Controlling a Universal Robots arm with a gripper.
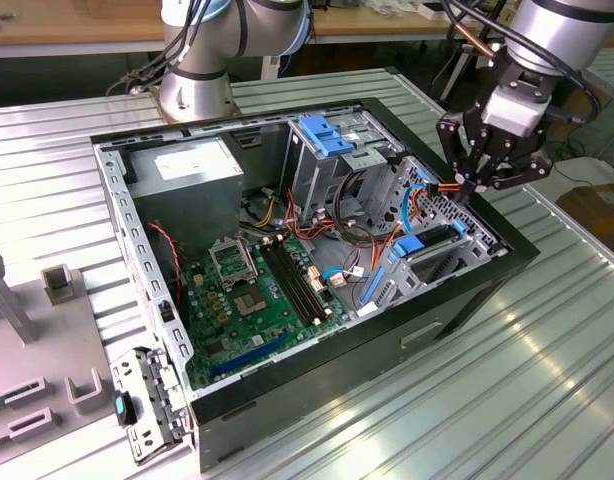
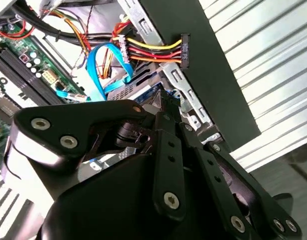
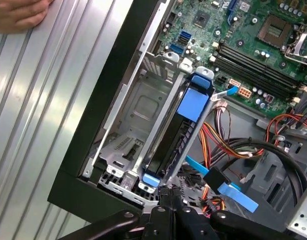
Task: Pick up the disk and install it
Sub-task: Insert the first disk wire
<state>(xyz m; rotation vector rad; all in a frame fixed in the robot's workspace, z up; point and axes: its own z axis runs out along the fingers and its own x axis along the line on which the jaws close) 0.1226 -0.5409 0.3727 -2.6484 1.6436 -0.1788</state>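
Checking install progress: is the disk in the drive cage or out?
In: the disk stands on edge inside the drive cage, with the gripper at its end. Fully seated? Cannot tell.

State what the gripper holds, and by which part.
Nothing, it seems: the gripper is shut, tips at the blue end tab of the disk, which stands on edge in the drive cage.

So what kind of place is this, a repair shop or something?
Probably a robotics lab or test workshop rather than a shop. An open computer case lies on a ribbed metal table, a robot arm is mounted beside it, and wooden workbenches stand behind.
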